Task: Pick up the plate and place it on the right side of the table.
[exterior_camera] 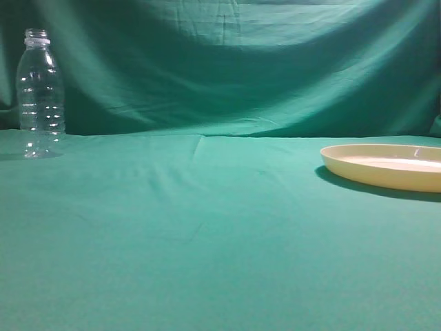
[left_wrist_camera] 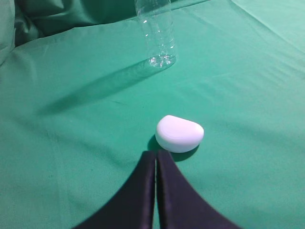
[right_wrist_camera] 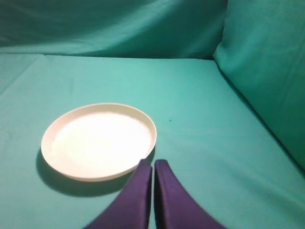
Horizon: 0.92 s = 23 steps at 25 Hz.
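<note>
**Plate at right edge; both grippers closed and empty**

At far left a bottle (exterior_camera: 40, 93) stands upright by the backdrop, clear of the work. The left gripper (left_wrist_camera: 156, 160) is pressed closed on nothing, just in front of a small white lump (left_wrist_camera: 179, 133). The plate (exterior_camera: 386, 165) lies flat at the table's (exterior_camera: 207, 241) right. The right gripper (right_wrist_camera: 152, 167), likewise closed and empty, sits at its near rim. Judgement: placement appears done, or not begun.
</note>
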Tool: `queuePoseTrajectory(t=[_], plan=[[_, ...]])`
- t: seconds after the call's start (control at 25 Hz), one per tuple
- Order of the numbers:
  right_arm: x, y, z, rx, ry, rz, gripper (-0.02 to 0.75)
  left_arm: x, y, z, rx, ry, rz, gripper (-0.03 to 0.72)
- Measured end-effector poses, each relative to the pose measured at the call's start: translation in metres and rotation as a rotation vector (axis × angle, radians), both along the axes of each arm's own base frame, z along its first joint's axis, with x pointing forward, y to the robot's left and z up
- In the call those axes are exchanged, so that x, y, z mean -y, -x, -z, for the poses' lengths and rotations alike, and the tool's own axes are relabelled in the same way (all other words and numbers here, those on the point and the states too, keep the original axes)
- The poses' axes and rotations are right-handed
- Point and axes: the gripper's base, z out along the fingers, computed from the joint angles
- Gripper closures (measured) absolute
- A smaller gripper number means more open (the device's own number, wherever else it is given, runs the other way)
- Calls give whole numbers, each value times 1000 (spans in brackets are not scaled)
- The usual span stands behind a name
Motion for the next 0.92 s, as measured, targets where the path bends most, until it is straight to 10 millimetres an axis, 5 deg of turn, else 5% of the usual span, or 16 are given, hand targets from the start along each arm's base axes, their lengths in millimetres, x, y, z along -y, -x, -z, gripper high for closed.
queuePoseTrajectory(t=[0.24,0.92], plan=[[-2,-10,43,-8,3,-14,738,0,0,0,0,0,0,688],[-2,-10,47,-34,-18,-6,738,0,0,0,0,0,0,688]])
